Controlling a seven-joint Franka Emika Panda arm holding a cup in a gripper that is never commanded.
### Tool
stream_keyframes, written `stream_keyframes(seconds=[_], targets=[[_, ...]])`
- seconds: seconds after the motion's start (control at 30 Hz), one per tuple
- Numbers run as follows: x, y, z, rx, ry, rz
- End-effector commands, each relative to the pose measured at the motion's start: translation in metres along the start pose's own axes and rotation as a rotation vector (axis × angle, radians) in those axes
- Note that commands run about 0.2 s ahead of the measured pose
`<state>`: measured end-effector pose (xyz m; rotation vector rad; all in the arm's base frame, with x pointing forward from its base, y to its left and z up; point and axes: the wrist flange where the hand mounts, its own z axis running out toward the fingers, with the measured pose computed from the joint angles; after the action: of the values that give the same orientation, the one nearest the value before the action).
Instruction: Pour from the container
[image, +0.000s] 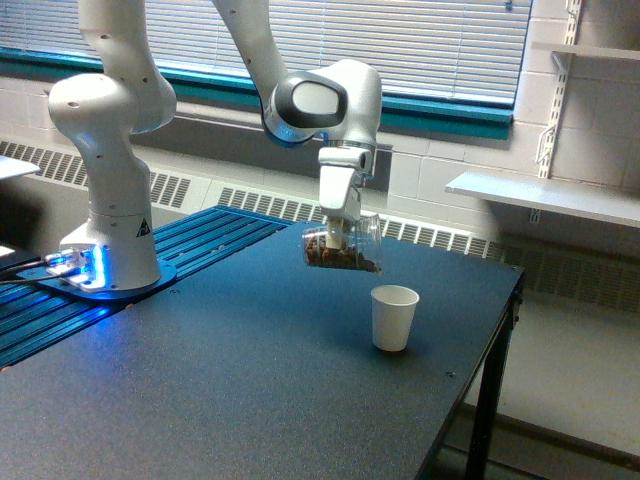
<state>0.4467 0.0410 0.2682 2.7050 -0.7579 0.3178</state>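
Observation:
The container (343, 250), a small clear cup with brown granules inside, hangs tilted in the air with its mouth turned toward the exterior view's right. My gripper (337, 236) is shut on it from the side. The granules lie along the container's lower side. A white paper cup (394, 317) stands upright on the dark table (230, 380), below the container and a little toward the exterior view's right. Nothing is falling between the two.
The arm's white base (105, 250) stands on a blue ribbed platform (200, 235) on the exterior view's left. The table's edge (505, 320) runs close behind the paper cup on the exterior view's right. A wall shelf (545, 195) lies beyond it.

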Motion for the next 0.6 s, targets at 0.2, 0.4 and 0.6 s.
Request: stream_keyframes(seconds=[0.2,0.4,0.6], targets=[[0.0045,-0.0073,-0.0087,-0.043,-0.002,-0.001],[0.0021,-0.0078,-0.0075,-0.056,-0.005,-0.003],[-0.0008,-0.0089,-0.0063,-0.066,-0.018,-0.014]])
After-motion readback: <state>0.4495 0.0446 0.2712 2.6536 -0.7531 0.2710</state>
